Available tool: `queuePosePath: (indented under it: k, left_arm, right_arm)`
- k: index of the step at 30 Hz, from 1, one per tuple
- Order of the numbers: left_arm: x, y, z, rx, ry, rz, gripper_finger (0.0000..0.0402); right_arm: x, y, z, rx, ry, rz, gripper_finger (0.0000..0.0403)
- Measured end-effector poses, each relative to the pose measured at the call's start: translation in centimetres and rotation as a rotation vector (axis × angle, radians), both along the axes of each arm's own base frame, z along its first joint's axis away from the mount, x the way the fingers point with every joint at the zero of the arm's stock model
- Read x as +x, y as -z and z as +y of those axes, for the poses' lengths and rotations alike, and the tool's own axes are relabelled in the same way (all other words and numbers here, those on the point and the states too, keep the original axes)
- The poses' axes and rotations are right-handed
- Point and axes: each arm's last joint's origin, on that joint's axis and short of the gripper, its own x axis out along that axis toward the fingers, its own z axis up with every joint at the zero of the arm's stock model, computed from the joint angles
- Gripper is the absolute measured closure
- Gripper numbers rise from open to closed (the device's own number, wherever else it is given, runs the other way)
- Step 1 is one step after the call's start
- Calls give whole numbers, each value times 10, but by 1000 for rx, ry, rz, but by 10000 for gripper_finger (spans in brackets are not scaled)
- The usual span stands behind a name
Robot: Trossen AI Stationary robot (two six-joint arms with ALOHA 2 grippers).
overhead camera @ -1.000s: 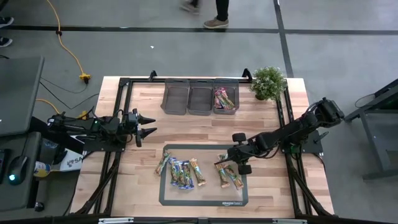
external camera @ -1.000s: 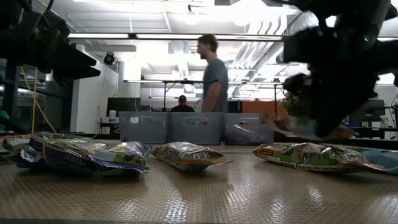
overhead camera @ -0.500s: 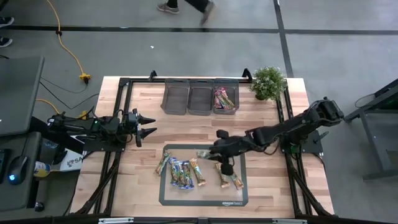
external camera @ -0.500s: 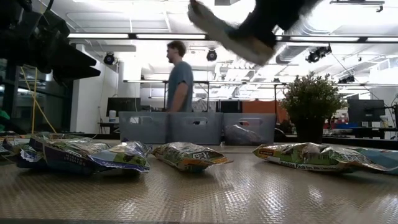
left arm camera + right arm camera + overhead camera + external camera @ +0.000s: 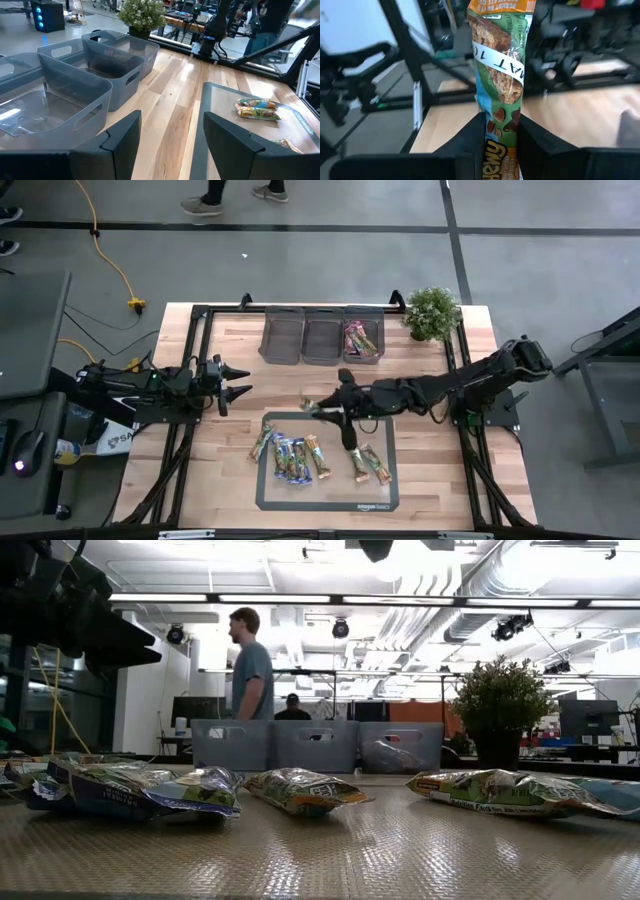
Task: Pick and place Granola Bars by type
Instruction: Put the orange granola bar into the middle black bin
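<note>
My right gripper (image 5: 330,408) is shut on a green and orange granola bar (image 5: 314,406), held in the air over the bare wood just beyond the far edge of the grey mat (image 5: 265,498). Several more bars (image 5: 290,457) lie flat on the mat's left part, and two bars (image 5: 368,464) lie on its right part. Pink bars (image 5: 361,340) lie in the right-hand one of three grey bins. My left gripper (image 5: 240,388) hangs open and empty at the table's left, its fingers pointing toward the table's right edge (image 5: 172,135). My right gripper pinches the green and orange bar between its two fingers at one end (image 5: 501,131). The fingers reach in level from the table's right side. The rest of the bar (image 5: 500,60) sticks out past the fingertips toward the table's left, lifted clear of the mat and the table.
Three dark grey bins (image 5: 323,337) stand in a row at the table's far edge; the left (image 5: 282,337) and middle ones look empty. A potted plant (image 5: 432,313) stands at the far right corner. A person (image 5: 248,670) walks in the room beyond the table.
My right gripper has risen from the right part of the mat and gone toward the table's left and far edges, carrying the green and orange bar. The bar has been lifted clear of the mat. The other bars have stayed where they were.
</note>
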Motion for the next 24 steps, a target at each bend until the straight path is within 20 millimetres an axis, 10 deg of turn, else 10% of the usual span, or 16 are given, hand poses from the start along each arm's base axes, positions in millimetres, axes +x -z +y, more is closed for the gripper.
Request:
queuePosePath:
  k: [16, 24]
  left_arm:
    - [0, 0, 0, 0, 0, 0, 190]
    - [0, 0, 0, 0, 0, 0, 190]
  right_arm:
    - [7, -123, -54, -190, 408, -212, 325]
    - [2, -144, -103, -166, 799, -233, 325]
